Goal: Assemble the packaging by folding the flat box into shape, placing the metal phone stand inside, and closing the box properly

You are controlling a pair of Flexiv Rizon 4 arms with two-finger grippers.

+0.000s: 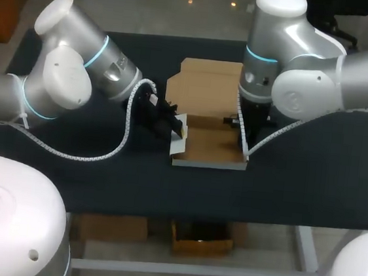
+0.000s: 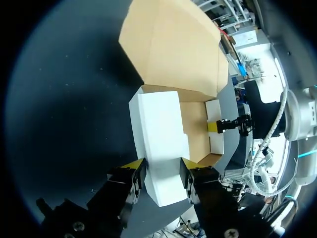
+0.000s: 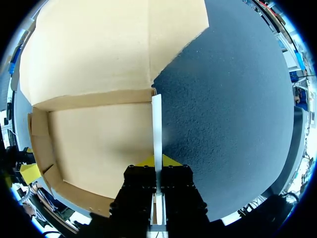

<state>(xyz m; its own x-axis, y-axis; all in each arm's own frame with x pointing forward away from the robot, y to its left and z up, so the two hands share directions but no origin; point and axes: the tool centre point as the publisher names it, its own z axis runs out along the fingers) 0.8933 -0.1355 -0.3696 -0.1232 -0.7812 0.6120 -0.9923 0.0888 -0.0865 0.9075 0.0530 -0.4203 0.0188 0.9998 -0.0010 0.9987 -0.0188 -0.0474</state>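
Coming from the left, the part-open left gripper (image 2: 159,168) has the white left wall (image 2: 158,124) of the cardboard box (image 1: 209,147) on the dark table (image 1: 297,189) between both fingers; opposite, the right gripper (image 3: 157,161) clamps the upright right wall (image 3: 156,124), lid (image 1: 206,81) lying flat beyond its fingertips.

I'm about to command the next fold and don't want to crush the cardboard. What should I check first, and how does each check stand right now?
1. Right gripper shut on the box's right wall: ok, the wall sits edge-on between both fingers.
2. Right wall upright: ok.
3. Left gripper holding the white left wall: not ok, its fingers are still part open.
4. Lid out of the way: ok, it lies open and flat behind the box.
5. Box floor bare for the stand: ok.
6. Phone stand located: not ok, it is not visible in any view.
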